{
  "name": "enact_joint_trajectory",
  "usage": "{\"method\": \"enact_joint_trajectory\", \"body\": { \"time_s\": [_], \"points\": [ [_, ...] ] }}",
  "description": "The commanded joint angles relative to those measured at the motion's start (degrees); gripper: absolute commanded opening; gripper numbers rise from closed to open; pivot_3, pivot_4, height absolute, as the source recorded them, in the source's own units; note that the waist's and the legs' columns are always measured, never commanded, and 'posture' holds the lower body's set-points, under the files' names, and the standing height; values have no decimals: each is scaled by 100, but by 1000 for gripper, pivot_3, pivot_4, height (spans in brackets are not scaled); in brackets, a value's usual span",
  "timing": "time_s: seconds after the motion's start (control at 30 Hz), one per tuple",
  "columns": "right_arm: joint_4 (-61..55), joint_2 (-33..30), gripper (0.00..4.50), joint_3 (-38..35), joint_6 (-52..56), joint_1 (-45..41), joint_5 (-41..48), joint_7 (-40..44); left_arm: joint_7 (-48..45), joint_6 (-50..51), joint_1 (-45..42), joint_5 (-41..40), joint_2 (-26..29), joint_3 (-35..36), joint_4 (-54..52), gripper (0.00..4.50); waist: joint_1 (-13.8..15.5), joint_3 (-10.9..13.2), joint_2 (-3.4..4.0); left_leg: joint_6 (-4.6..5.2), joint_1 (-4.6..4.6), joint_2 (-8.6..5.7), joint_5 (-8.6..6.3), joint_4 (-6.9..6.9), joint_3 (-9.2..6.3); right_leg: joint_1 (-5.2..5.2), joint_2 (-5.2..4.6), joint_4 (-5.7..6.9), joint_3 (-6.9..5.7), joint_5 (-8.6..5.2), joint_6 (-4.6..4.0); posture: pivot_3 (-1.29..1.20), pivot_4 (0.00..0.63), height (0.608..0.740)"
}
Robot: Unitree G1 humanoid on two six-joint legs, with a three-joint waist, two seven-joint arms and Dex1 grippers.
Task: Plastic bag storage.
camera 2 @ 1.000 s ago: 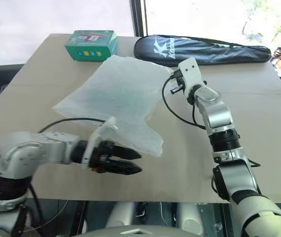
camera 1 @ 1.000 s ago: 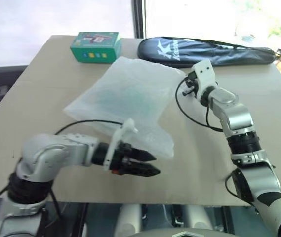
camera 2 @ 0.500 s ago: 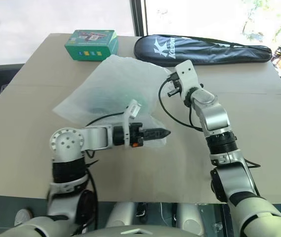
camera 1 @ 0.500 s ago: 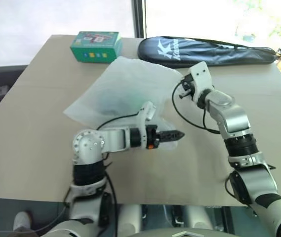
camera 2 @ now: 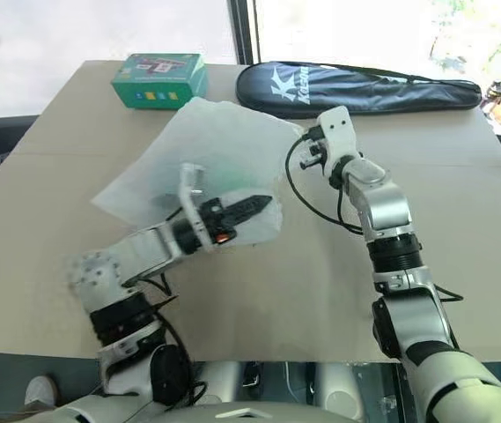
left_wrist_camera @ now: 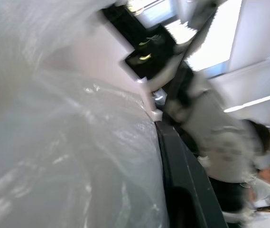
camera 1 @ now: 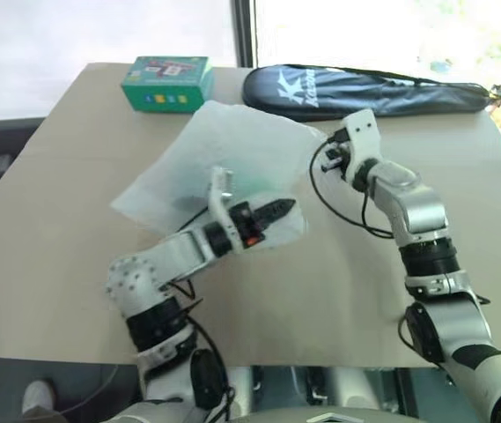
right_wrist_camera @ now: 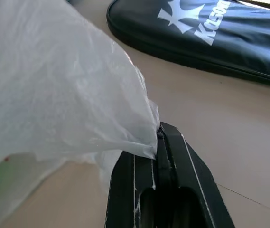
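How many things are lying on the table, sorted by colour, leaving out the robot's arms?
White: 1, translucent crinkly plastic bag
Green: 1, small cardboard box
Black: 1, long fabric racket cover
Total: 3

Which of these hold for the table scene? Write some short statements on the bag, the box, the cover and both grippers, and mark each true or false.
1. The right gripper is shut on a corner of the plastic bag. True.
2. The green box lies on top of the bag. False: it stands apart, on the table beyond the bag.
3. The black racket cover lies at the far edge, beside the box. True.
4. The left gripper stands wide open. False: its fingers are shut, at the bag's near edge.
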Motion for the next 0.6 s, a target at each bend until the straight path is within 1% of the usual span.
{"method": "enact_joint_trajectory", "body": {
  "time_s": [0.03,0.07,0.13,0.17,0.23,0.27,0.33,0.4,0.47,0.5,0.6],
  "points": [
    [-424,168,0,-858,654,-487,1123,157,-112,-1449,-67,-1806,670,121,-509,38,34,0,0,-3,0,1,2,0,-3,1,1,0,-5,0,0,0,150,740],
    [-514,211,0,-1107,950,-602,1493,181,-208,-1730,-212,-1818,817,256,-502,38,49,0,0,-3,0,0,2,1,-4,3,0,0,-7,0,-1,0,150,740],
    [-645,277,0,-1694,1541,-951,2306,135,-11,-2345,-808,-1818,1116,671,-253,38,87,0,-1,-2,2,-12,2,3,-4,11,-4,-2,-9,1,-1,0,150,740],
    [-678,280,0,-1863,1714,-1055,2545,85,84,-2529,-980,-1818,1213,763,-173,38,98,1,-3,-1,-4,-15,2,7,-8,11,-5,-1,-14,1,-1,0,150,740],
    [-611,282,0,-2377,2014,-1500,3197,-160,360,-2887,-1571,-1818,1657,852,260,38,121,3,-6,2,-9,-18,1,10,-12,10,-4,-2,-17,1,0,0,150,740],
    [-550,259,0,-2572,2072,-1720,3436,-296,444,-3009,-1776,-1744,1999,732,489,38,120,1,-4,3,-16,-19,1,11,-17,7,-2,-5,-24,1,0,0,150,740],
    [-368,234,0,-2912,2040,-2132,3779,-618,505,-3267,-2202,-1376,2379,531,966,38,132,2,-4,6,-11,-19,-1,2,-14,12,-2,-16,-19,1,0,0,150,740],
    [-167,198,0,-3201,1884,-2517,4025,-953,252,-3466,-2662,-696,2672,266,1415,38,144,2,-4,6,-18,-20,-1,-5,-16,6,2,-27,-26,1,0,0,150,740],
    [-32,101,0,-3356,1797,-2839,4208,-1169,-25,-3699,-3212,-257,2810,113,1938,38,187,4,-5,7,-24,-23,-1,-9,-13,4,14,-39,-30,2,2,0,150,740],
    [28,41,0,-3400,1737,-3000,4266,-1274,-258,-3796,-3488,97,2915,-12,2208,38,192,4,-6,7,-27,-24,-1,-8,-13,2,20,-39,-32,1,2,0,150,740],
    [171,-186,0,-3526,1746,-3393,4516,-1591,-751,-4049,-4278,806,3036,-207,3044,38,202,5,-7,7,-43,-23,-2,-15,-15,-7,27,-61,-38,3,3,0,150,740]
  ]
}}
